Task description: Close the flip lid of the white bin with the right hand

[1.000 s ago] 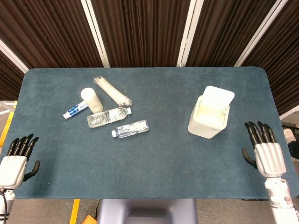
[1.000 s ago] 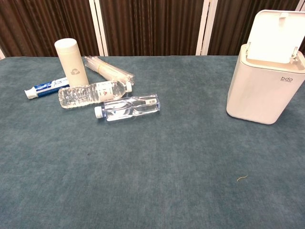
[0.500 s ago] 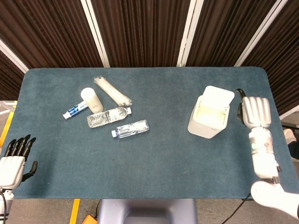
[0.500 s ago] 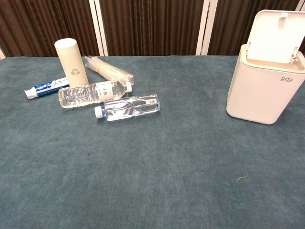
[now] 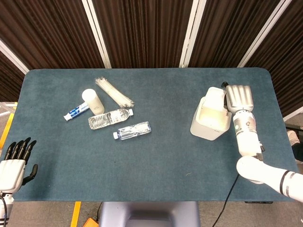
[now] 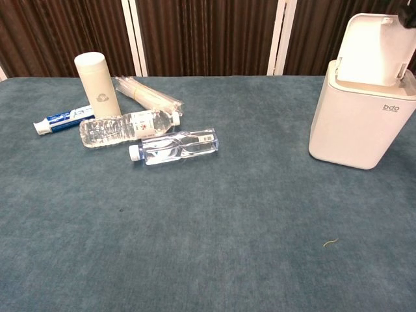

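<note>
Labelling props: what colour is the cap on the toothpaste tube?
White; the toothpaste tube itself is blue and white. Clearest in chest view.

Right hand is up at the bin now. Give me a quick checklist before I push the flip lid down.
1. Flip lid open and standing up behind the opening: ok, still to be closed.
2. Right hand at the lid's top edge, behind it: ok in the head view; actual contact: cannot tell.
3. Right hand carrying nothing: ok, it looks flat and bare.
4. White bin upright on the table: ok.
5. Nothing visible in the opening to block the lid: ok, as far as the head view shows.
6. Left hand out of the way at the near left edge: ok.
</note>
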Motion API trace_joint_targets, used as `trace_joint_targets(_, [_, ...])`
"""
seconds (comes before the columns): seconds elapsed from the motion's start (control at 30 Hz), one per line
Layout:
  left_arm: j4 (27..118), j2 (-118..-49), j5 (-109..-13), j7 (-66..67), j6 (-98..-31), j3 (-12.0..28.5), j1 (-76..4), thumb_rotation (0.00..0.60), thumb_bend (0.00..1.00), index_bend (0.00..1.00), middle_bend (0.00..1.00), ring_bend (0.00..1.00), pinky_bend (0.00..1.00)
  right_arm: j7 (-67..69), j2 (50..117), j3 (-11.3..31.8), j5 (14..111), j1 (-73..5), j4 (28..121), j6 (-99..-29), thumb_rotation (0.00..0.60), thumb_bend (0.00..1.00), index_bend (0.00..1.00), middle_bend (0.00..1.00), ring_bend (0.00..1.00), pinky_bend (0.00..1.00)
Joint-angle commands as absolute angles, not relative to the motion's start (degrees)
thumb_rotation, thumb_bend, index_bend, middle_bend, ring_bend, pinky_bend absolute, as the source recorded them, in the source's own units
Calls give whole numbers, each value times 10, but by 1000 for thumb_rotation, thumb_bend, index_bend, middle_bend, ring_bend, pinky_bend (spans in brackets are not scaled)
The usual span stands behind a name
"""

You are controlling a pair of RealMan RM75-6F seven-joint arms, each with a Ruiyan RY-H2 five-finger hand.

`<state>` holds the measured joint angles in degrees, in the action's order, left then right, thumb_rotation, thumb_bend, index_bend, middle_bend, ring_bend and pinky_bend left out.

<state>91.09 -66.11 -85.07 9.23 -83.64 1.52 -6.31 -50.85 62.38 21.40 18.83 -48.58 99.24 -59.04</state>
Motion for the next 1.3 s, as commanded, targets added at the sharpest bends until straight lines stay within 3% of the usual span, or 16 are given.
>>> trace_joint_targets(0.03, [911, -662, -850, 93, -839, 16, -62, 600, 478, 2, 0, 0, 35, -503, 605, 198, 188, -488, 1014, -577, 600, 814, 391, 1000, 1000, 1000])
trace_joint_targets(0.37, [912, -663, -856, 97, -841, 14, -61, 600, 479, 0, 0, 0, 35, -488, 527, 141, 272, -457, 1145, -612, 600, 814, 368, 1000, 1000, 1000])
trace_joint_targets(0.5, [913, -663, -858, 100, -839, 13, -62, 600, 480, 0, 0, 0, 36, -491, 524, 108, 322, -441, 1170, -636, 600, 814, 365, 1000, 1000, 1000])
trace_joint_targets(0.97, [915, -666, -852, 111, -832, 13, -64, 600, 479, 0, 0, 0, 35, -440, 608, 25, 466, -391, 1092, -640, 600, 814, 359, 1000, 1000, 1000])
trace_joint_targets(1.17, [914, -665, -839, 109, -823, 16, -65, 600, 479, 0, 0, 0, 36, -443, 618, 13, 467, -391, 1084, -629, 600, 813, 359, 1000, 1000, 1000])
trace_joint_targets(1.3, [915, -663, -843, 103, -827, 17, -65, 600, 479, 0, 0, 0, 36, -418, 622, 19, 521, -371, 1084, -678, 600, 814, 304, 1000, 1000, 1000])
